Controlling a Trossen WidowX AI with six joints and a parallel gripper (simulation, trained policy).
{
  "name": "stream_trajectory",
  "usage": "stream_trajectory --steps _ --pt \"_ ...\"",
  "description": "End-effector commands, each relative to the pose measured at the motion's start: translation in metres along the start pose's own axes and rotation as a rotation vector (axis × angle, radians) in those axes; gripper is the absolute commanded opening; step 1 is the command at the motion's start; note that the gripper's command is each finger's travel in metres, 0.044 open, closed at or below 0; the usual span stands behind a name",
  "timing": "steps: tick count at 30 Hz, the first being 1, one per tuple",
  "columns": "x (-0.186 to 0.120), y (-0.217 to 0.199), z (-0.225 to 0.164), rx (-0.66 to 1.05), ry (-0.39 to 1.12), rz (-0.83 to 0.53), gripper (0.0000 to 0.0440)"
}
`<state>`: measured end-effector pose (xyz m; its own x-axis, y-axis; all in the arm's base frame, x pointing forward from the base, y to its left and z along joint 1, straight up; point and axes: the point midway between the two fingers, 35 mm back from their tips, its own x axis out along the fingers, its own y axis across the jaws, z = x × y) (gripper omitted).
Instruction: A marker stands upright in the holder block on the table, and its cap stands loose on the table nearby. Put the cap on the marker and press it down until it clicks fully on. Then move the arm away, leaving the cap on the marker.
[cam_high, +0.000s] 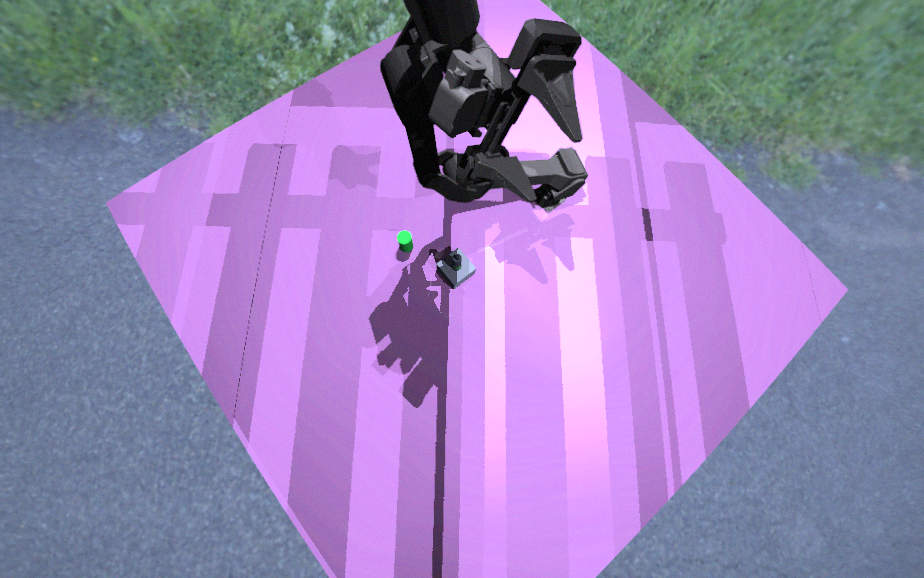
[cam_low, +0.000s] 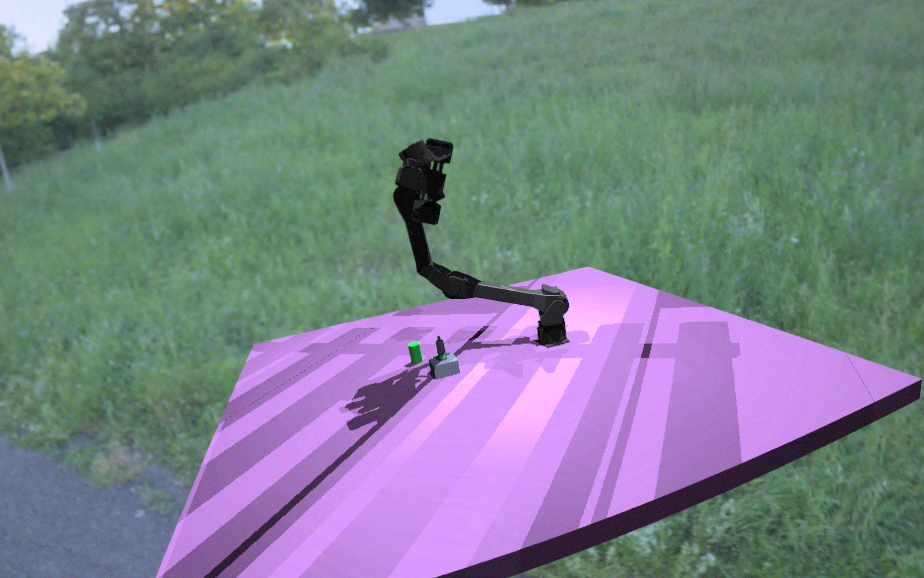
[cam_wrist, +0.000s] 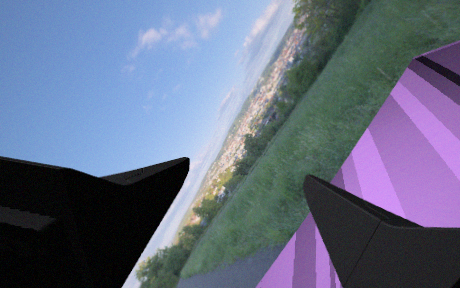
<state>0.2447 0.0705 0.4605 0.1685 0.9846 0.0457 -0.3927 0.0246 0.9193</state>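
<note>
The green cap (cam_high: 405, 239) (cam_low: 414, 352) stands upright and loose on the table, a short way to the left of the holder block (cam_high: 455, 275) (cam_low: 445, 367) in the top and exterior views. The marker (cam_low: 440, 348) stands upright in the block, with its dark, narrow tip bare and pointing up. A little green shows at its foot in the exterior view. My gripper (cam_high: 556, 169) (cam_wrist: 246, 172) is open and empty. It is raised high above the table, well away from cap and marker. The wrist view shows neither of them.
The pink table (cam_high: 531, 436) (cam_low: 422, 490) has striped shadows across it. The arm's base (cam_low: 552, 333) stands behind and to the right of the block in the exterior view. The arm's shadow falls beside the block. Table edges, grass and sky show in the wrist view.
</note>
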Motion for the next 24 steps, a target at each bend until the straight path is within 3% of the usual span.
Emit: stream_trajectory --steps 1,7,24 --pt "-0.001 0.001 -0.001 -0.004 0.002 0.001 0.0374" --pt "-0.006 0.011 -0.014 -0.041 0.018 0.008 0.0233" --pt "-0.014 0.035 -0.052 -0.105 0.085 0.012 0.026"
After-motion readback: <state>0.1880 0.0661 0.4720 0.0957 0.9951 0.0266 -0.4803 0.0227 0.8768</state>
